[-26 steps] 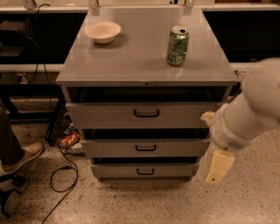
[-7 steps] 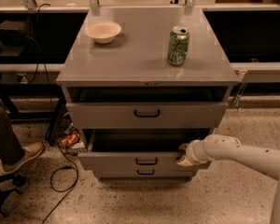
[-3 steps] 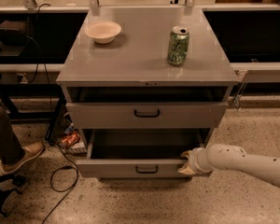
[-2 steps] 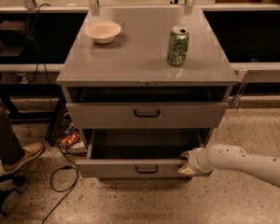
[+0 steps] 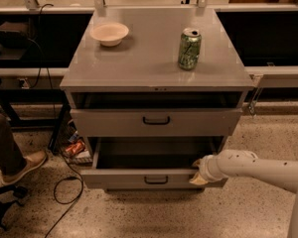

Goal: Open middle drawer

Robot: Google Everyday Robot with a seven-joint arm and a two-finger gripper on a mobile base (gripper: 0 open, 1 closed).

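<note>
Still sitting at the right front corner of the middle drawer (image 5: 119, 179), pulled far out below the top drawer (image 5: 109, 123), with the gripper's hold too hidden to tell.

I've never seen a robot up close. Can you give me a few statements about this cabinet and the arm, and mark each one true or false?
1. The middle drawer is pulled out further than the top drawer. True.
2. The pincer is on the middle drawer's black handle. False: it is at the right end of that drawer's front, away from the handle.
3. The green can lies on its side. False: it stands upright on the cabinet top.
4. A white bowl sits on the cabinet top, to the left of the can. True.
</note>
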